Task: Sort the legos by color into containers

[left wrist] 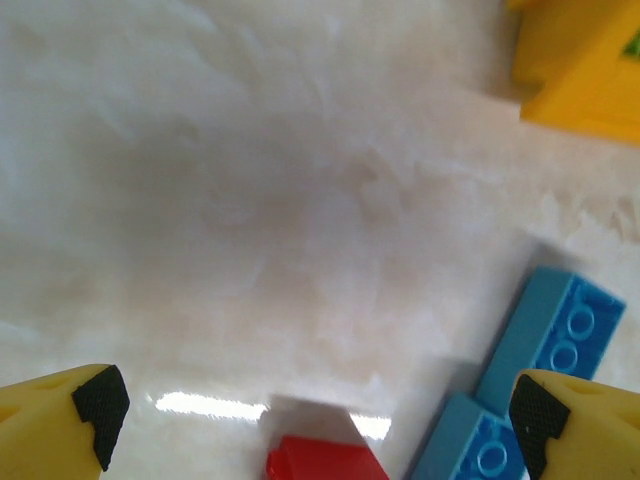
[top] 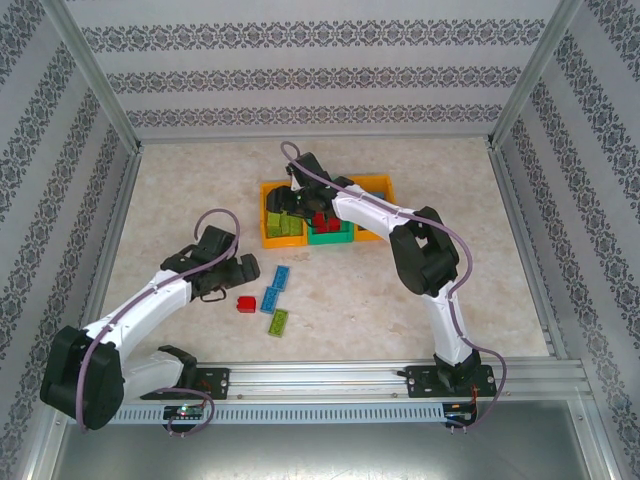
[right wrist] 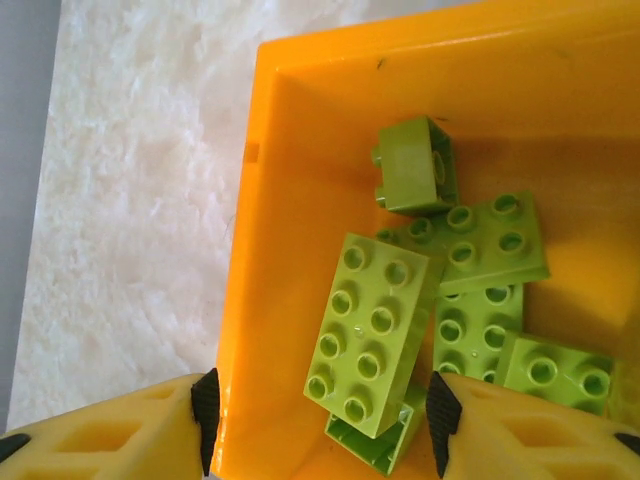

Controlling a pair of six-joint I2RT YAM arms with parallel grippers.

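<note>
Nearest the arm bases runs a ribbed aluminium rail (top: 330, 385), both arms bolted to it. The left end effector (left wrist: 318, 425) hangs released just above the table (left wrist: 250, 200), a glossy, pale, stone-patterned sheet. Its yellow fingers (left wrist: 50, 420) end in black knurled pads (left wrist: 100, 400) spread wide, grasping nothing. Low between them sits a smooth red brick (left wrist: 325, 462). By the right-hand finger lie two sky-blue bricks (left wrist: 555, 330) hollow side up, corner to corner. In the top view a lime brick (top: 279, 322) rests just nearer than the blue pair.

Farther back stand the containers (top: 280, 241), three boxy plastic bins joined in a row. The middle green bin (top: 330, 239) holds red bricks (top: 322, 220). The right end effector (right wrist: 325, 420) hovers released over the left orange bin (right wrist: 240, 300), one pad seemingly outside its thin wall and the other inside. Between them a two-by-four lime block (right wrist: 370, 330), narrower than the gap, lies slanted on a heap of lime legos (right wrist: 480, 240) inside that bin
</note>
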